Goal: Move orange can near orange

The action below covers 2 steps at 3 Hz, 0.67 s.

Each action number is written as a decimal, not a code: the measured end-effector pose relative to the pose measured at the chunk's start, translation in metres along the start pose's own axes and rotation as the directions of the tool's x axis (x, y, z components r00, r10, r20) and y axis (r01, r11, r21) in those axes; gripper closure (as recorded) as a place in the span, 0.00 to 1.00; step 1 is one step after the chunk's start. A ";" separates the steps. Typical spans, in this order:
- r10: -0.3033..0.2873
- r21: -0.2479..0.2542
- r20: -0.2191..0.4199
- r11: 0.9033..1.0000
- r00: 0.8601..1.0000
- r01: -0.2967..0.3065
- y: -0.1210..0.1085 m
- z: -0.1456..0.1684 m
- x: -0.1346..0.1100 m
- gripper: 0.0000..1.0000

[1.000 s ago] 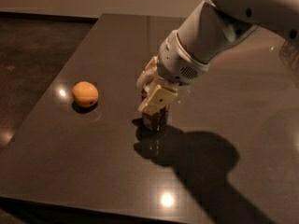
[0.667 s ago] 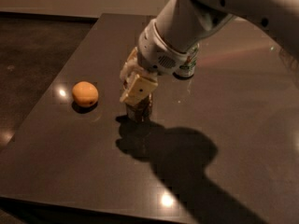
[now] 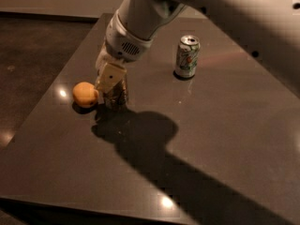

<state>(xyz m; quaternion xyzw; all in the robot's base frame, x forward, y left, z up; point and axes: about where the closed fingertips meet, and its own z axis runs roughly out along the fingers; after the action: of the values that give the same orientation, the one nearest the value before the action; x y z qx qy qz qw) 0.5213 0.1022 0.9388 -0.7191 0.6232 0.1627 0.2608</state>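
Dark, glossy tabletop [image 3: 225, 125] spreads open to the right and front, and its left edge runs near the round, dimpled orange [image 3: 85, 94]. Just beside the fruit stands the orange can [image 3: 118, 96], upright, with the cream-coloured gripper [image 3: 111, 81] clamped on it from above. A white-and-green can [image 3: 187, 56] stands well apart.

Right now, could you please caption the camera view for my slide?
Gripper holding the orange can beside the orange on a dark table; white-and-green can stands apart.

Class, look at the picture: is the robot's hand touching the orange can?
Touching. The camera view shows the hand clamped over the orange can, just beside the orange.
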 end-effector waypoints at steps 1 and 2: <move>0.014 -0.025 -0.015 1.000 1.000 -0.014 -0.012 0.020 0.006 1.00; 0.022 -0.048 -0.029 0.999 0.999 -0.023 -0.015 0.033 0.014 0.85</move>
<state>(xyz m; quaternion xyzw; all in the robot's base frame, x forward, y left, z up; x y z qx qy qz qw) 0.5413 0.1113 0.9067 -0.7203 0.6309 0.1705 0.2327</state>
